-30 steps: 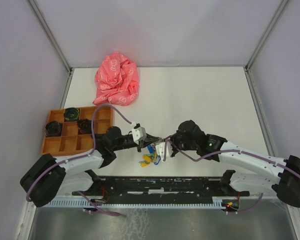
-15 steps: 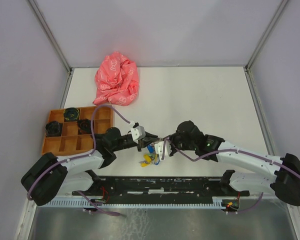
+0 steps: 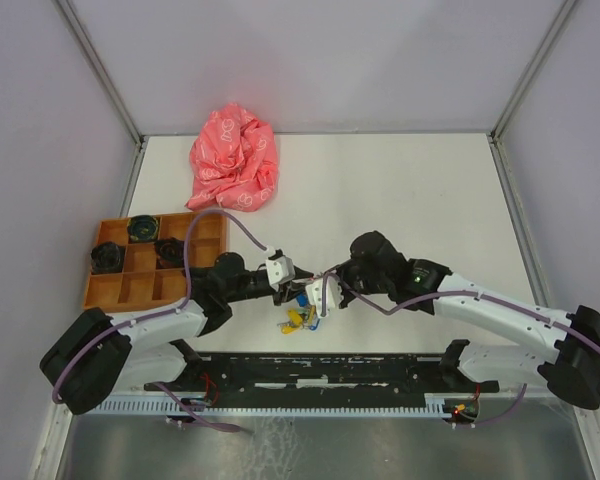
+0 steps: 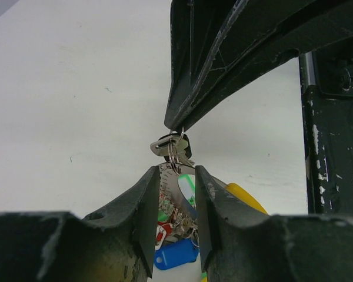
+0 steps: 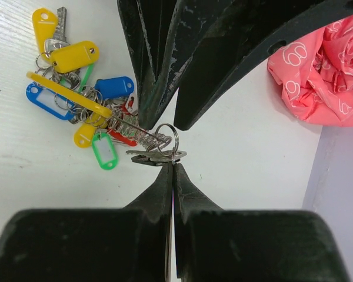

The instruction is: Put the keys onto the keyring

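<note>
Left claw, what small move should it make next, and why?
Probably ease the left claw in and close it on the ring: its jaws stand apart, gripping nothing, while the shut right claw alone pinches the ring with a key.

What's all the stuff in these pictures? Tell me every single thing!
table: one, white, under everything
cloth: one, pink with a white pattern, crumpled at the table's far left
tray: one, orange, with compartments, at the table's left edge
round parts: three, black, in the tray's far half
key tags: one bunch, yellow, blue, green and red, on the table below the grippers
keyring: one, silver, between the two grippers
keys: two seen, silver, one at the keyring, one in the tag bunch
left gripper: one, black, open, facing the right gripper
right gripper: one, black, shut on the keyring
</note>
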Controlling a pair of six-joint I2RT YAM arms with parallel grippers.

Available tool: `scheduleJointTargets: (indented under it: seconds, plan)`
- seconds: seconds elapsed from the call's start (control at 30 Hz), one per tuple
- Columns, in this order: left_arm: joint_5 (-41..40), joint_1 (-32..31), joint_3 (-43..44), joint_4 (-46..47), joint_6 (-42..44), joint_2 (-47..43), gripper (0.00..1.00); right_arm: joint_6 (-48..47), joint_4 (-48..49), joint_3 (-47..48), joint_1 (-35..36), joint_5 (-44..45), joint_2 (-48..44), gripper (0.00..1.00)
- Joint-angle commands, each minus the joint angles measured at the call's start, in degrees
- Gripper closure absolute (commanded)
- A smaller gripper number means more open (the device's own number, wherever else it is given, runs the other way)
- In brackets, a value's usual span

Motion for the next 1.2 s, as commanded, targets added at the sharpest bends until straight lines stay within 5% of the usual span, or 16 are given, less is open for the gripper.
scheduleJointTargets:
  seconds: [0.0,0.43,0.63,1.17]
  plan:
    - [2.4,0.0,2.7,0.0,2.7,0.2,0.62,-1.6,-1.9,3.7,0.1,-1.1,0.6,0.99]
    - [2.3,-0.1,4.6,1.2,1.3,3.1,0.69,-1.9,-2.0,4.3,0.1,-2.5,0.9,0.99]
    - [3.3,-0.1,5.1,0.7,1.2,4.2,0.97,-1.6,-2.2,4.0,0.1,-1.8,0.5,1.00]
    - [-1.8,0.1,2.0,9.1,-5.7,-0.1,0.97,3.1,2.3,-4.0,0.1,1.0,-2.8,0.99]
